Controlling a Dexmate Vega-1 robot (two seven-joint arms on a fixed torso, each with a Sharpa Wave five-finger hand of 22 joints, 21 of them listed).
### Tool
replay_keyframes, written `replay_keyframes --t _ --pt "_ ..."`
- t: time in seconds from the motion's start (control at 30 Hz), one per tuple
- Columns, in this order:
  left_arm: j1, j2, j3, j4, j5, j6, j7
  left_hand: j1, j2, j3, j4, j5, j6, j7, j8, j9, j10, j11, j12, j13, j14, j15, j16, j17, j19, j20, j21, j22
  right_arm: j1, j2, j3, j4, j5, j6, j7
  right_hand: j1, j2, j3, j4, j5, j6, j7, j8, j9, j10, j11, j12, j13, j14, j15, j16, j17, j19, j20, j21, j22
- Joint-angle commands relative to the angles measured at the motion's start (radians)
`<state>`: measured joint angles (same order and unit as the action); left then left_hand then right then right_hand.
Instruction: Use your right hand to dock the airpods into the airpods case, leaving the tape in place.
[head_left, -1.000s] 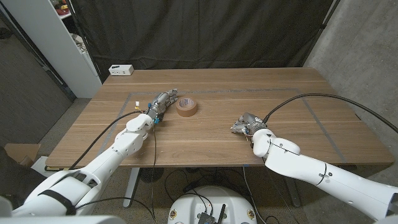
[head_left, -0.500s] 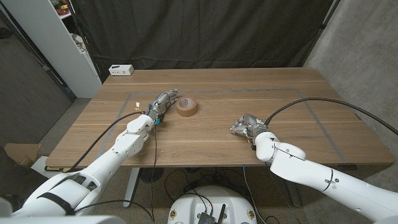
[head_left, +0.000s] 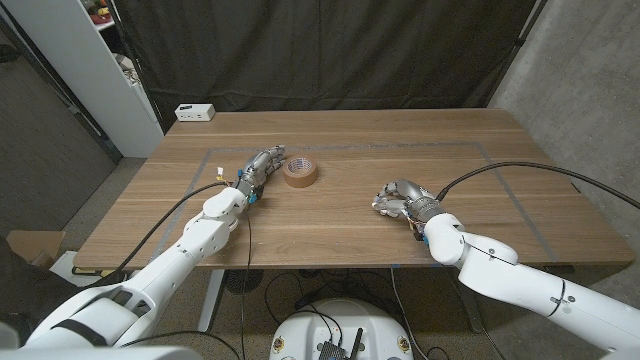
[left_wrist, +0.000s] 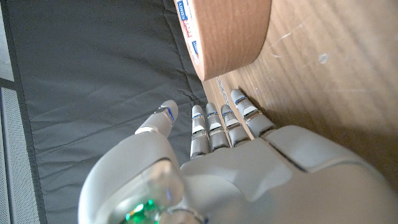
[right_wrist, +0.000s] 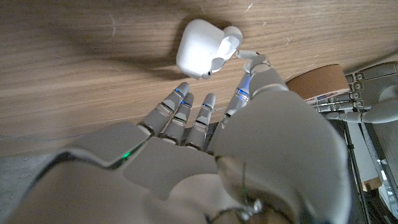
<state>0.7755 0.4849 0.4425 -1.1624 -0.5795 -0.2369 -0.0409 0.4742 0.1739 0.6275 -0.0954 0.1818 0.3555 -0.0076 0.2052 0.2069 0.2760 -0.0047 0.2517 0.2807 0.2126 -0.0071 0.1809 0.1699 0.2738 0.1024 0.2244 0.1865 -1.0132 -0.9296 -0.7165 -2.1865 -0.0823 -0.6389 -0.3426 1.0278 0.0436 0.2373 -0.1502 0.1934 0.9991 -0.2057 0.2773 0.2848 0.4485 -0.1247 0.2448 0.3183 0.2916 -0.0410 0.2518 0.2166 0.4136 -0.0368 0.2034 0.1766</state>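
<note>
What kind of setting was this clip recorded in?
Probably a robotics lab or test bay: a wooden table backed by a black curtain, a bare concrete wall, and cables trailing from the arms.

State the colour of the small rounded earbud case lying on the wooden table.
White; the small rounded earbud case shows best in the right wrist view.

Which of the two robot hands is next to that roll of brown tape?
The left hand, at the table's left, fingers reaching beside the tape. The right hand is apart from it, over the white airpods case.
</note>
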Motion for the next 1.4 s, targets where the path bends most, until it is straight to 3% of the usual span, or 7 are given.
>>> replay_keyframes --t 0.03,0.07,0.17,0.77,0.8,1.1,1.4 --pt "0.045 0.027 -0.012 -0.072 0.008 -0.001 0.041 0.0 -0.004 0.003 -0.005 0.004 0.001 -0.005 -0.004 0.003 0.009 0.001 0.001 0.006 0.005 -0.004 0.002 0.001 -0.003 0.007 0.001 0.003 -0.078 -0.068 0.128 0.036 0.063 0.18 0.07 0.008 0.005 -0.005 0.002 0.007 -0.005 0.039 -0.008 0.0 -0.01 -0.014 -0.004 0.003 0.001 -0.152 0.004 0.004 0.0 -0.008 0.004 0.002" --pt "0.048 0.029 -0.012 -0.075 0.009 -0.002 0.04 0.0 -0.004 0.003 -0.005 0.004 0.001 -0.005 -0.004 0.003 0.009 0.001 0.001 0.006 0.005 -0.004 0.002 0.001 -0.003 0.007 0.001 0.003 -0.082 -0.074 0.134 0.041 0.067 0.193 0.079 0.008 0.006 -0.006 0.003 0.008 -0.007 0.022 -0.01 -0.001 -0.015 -0.015 -0.006 0.004 -0.003 -0.151 0.003 0.005 -0.001 -0.009 0.003 0.002" --pt "0.056 0.035 -0.014 -0.088 0.007 -0.001 0.041 0.001 -0.004 0.003 -0.006 0.004 0.001 -0.005 -0.004 0.003 0.009 0.001 0.001 0.006 0.005 -0.004 0.002 0.001 -0.002 0.007 0.001 0.003 -0.091 -0.085 0.147 0.05 0.072 0.209 0.099 0.009 0.008 -0.008 0.003 0.008 -0.013 0.047 -0.014 -0.002 -0.018 -0.021 -0.008 0.005 -0.008 -0.153 0.001 0.005 -0.003 -0.011 0.002 0.002" --pt "0.064 0.034 -0.011 -0.106 0.019 -0.003 0.058 0.004 -0.002 0.001 -0.009 0.004 -0.003 -0.008 -0.005 0.003 0.007 0.001 0.0 0.006 0.004 -0.004 0.002 0.001 -0.002 0.007 0.001 0.003 -0.146 -0.088 0.191 0.076 0.042 0.274 0.1 0.007 0.012 -0.017 0.004 0.011 0.0 0.03 -0.014 -0.005 -0.018 -0.03 -0.01 0.008 -0.008 -0.158 0.004 0.007 -0.002 -0.01 0.002 0.002" --pt "0.063 0.033 -0.011 -0.103 0.019 -0.008 0.056 0.004 -0.003 0.001 -0.009 0.004 -0.003 -0.008 -0.005 0.003 0.007 0.002 0.0 0.006 0.004 -0.004 0.001 0.001 -0.002 0.007 0.001 0.003 -0.146 -0.085 0.192 0.079 0.043 0.275 0.101 0.01 0.015 -0.015 0.003 0.012 0.007 0.003 -0.012 -0.006 -0.018 -0.032 -0.01 0.009 -0.009 -0.16 0.003 0.007 -0.002 -0.011 0.002 0.002" --pt "0.06 0.034 -0.014 -0.101 0.02 -0.006 0.059 0.004 -0.002 0.001 -0.009 0.004 -0.006 -0.008 -0.006 0.003 0.008 0.002 0.0 0.006 0.004 -0.005 0.002 0.002 -0.001 0.006 0.001 0.003 -0.149 -0.062 0.19 0.099 0.017 0.29 0.094 0.014 0.017 -0.017 0.002 0.014 -0.002 0.037 -0.017 -0.007 -0.013 -0.034 -0.01 0.01 -0.001 -0.164 0.007 0.008 -0.001 -0.01 0.001 0.002" --pt "0.034 0.024 -0.007 -0.066 0.018 -0.006 0.038 0.005 -0.001 0.001 -0.009 0.005 -0.006 -0.01 -0.006 0.003 0.008 -0.001 0.0 0.006 0.003 -0.004 0.001 0.002 -0.001 0.006 0.001 0.003 -0.174 -0.066 0.208 0.083 0.006 0.299 0.086 0.024 0.021 -0.012 -0.002 0.016 0.001 0.03 -0.017 -0.008 -0.008 -0.041 -0.009 0.011 0.009 -0.169 0.009 0.008 -0.004 -0.008 0.0 0.001"
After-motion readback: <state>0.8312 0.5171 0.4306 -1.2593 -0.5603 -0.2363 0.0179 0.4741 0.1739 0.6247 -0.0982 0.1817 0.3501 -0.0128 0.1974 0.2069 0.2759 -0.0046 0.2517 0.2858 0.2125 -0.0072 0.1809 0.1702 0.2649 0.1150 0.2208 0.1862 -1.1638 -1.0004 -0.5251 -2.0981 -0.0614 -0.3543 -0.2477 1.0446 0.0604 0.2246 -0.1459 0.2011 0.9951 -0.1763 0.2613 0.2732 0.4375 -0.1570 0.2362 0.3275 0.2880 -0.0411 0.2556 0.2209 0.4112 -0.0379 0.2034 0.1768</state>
